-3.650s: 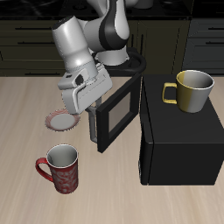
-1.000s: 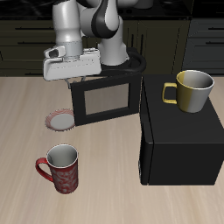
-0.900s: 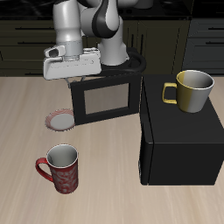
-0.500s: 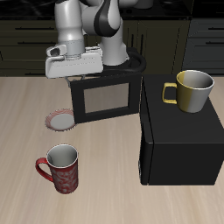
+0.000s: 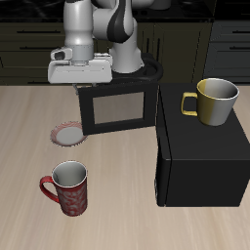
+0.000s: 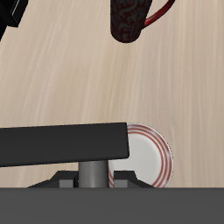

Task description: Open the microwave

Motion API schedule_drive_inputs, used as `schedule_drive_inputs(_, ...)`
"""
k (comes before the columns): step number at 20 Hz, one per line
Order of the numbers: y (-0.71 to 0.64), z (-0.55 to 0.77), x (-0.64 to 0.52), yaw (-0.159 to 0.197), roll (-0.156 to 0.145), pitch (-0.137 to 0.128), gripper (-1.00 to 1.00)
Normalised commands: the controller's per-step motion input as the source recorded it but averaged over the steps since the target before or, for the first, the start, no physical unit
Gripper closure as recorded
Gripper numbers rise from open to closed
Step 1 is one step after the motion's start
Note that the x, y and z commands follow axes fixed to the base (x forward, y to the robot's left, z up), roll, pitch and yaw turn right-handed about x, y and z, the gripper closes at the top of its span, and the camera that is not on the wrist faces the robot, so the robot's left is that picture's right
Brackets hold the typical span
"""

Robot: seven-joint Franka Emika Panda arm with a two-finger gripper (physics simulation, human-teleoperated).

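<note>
One microwave (image 5: 200,151) sits on the table, its door (image 5: 119,109) swung wide open with the window facing the table's front edge. Two mugs are in view: a yellow mug (image 5: 214,102) on top of the microwave and a red mug (image 5: 66,187) near the front edge. One plate (image 5: 68,133) lies beside the door. The gripper (image 5: 80,88) hovers above the door's outer end; its fingers are spread.

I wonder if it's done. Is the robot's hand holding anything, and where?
No. The gripper is at the top end of the microwave door's grey handle, but its fingers are spread.
</note>
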Motion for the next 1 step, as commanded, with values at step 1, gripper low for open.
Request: schedule_drive_inputs(1, -0.16, -0.04, -0.31, -0.051, -0.031, 0.021, 1.00)
